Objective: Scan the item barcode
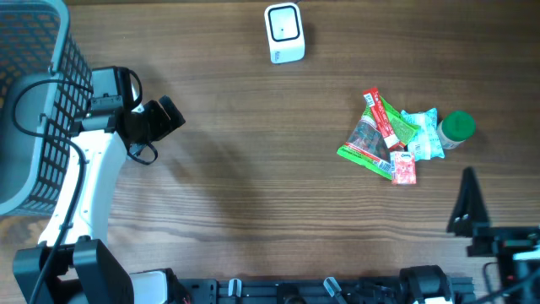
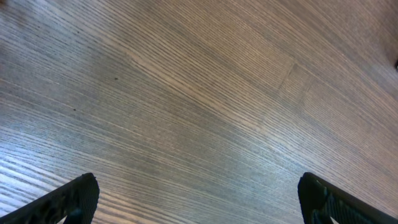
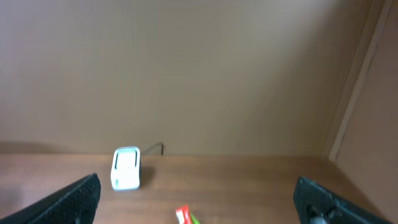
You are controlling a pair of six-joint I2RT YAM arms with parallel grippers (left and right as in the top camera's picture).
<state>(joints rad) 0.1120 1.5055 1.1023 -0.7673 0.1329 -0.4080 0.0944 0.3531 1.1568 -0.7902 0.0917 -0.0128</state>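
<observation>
grained wooden table bears a boxy white scanner, crinkly packets.

Bare table ran wide between the basket at the left and the packets at the right. The scanner stood at the far edge, well apart from both; a bottle lay against the packets' right side.

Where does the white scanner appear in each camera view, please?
Overhead: white scanner at the top edge, near centre.
Left wrist: not in it.
Right wrist: the scanner sits lower left.
Shared landmark: the wooden table, seen in all three.
</observation>
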